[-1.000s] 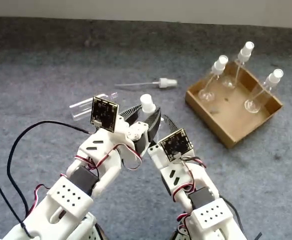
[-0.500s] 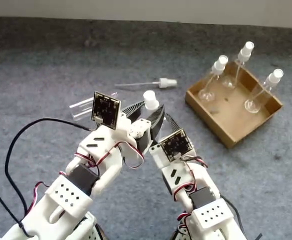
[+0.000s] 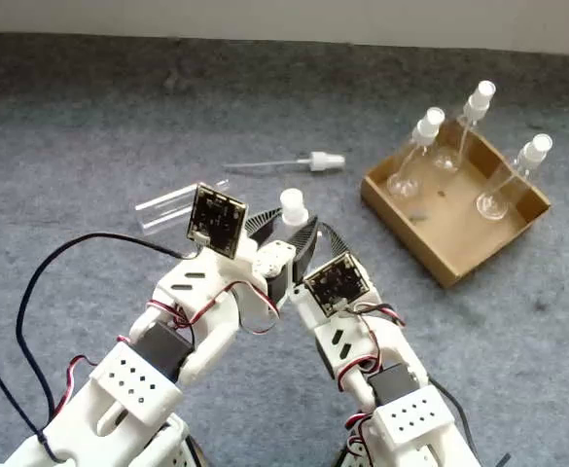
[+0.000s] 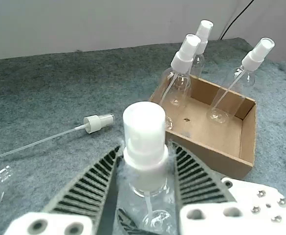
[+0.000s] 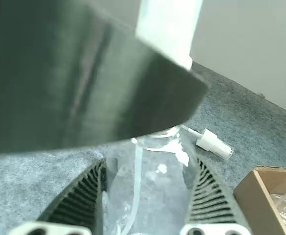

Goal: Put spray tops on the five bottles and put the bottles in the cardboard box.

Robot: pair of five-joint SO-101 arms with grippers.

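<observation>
1. Grey felt-covered table: carries all items below.

2. White left arm and white right arm: both rise from the near edge and meet near the table's middle, on one item.

3. Brown open-topped cardboard box: sits on the right side of the table, well apart from the arms. Three clear plastic bottles with white spray tops stand inside it, leaning outward over the far and right walls.

4. Clear plastic spray bottle: upright between the two arms with its white top fitted. The dip tube is visible inside the body in the right wrist view.
 - Left gripper: ribbed black fingers pressed in from both sides on the white collar of this bottle's top.
 - Right gripper: fingers clamped on the clear body, lower down.

5. Uncapped clear plastic bottle: lies on its side on the felt left of the arms. It is partly hidden behind the left wrist's circuit board.

6. Loose white spray top with thin dip tube: lies flat on the felt beyond the grippers, between the lying bottle and the box, touching neither. The tube points away from the box.
</observation>
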